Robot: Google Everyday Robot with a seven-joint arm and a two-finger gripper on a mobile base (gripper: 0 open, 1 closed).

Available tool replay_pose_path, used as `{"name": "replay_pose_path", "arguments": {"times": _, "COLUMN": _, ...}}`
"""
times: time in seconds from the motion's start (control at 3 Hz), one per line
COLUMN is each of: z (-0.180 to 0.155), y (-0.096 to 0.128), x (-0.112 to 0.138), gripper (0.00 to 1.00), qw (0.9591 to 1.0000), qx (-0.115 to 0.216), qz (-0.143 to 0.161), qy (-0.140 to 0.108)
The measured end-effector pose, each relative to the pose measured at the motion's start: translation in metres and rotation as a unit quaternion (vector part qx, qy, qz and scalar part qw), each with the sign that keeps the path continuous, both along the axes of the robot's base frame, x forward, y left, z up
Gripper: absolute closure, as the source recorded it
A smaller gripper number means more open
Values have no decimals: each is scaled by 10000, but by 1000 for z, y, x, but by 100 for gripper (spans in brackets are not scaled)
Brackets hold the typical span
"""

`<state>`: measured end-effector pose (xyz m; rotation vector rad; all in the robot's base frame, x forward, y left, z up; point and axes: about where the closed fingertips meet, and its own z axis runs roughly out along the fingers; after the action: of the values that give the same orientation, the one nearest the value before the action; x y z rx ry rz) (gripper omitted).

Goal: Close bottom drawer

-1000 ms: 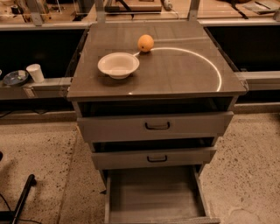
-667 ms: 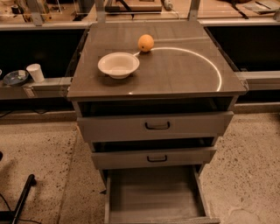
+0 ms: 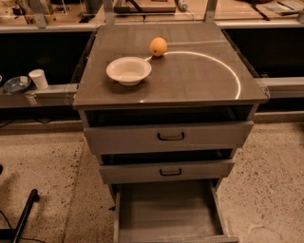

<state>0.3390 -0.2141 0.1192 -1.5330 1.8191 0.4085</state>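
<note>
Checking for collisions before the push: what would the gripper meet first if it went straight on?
That cannot be told: the gripper is not in view, so its heading is unknown. The bottom drawer stands pulled out below the other two.

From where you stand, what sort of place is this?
Probably a lab or workshop: a grey three-drawer cabinet on speckled floor, long cluttered workbenches behind, the narrow grey bottom drawer pulled open. The gripper is out of view.

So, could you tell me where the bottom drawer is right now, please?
The bottom drawer sits pulled out at the bottom centre of the camera view, directly below the middle drawer; the gripper is not in view.
</note>
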Motion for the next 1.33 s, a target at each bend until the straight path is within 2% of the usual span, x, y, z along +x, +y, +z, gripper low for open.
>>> {"name": "replay_pose_path", "arguments": {"times": 1.0, "z": -2, "y": 14, "x": 66, "gripper": 100, "qw": 9971, "qx": 370, "qz": -410, "qy": -516}}
{"name": "replay_pose_path", "arguments": {"times": 1.33, "z": -8, "y": 27, "x": 96, "gripper": 97, "qw": 9959, "qx": 547, "qz": -308, "qy": -650}}
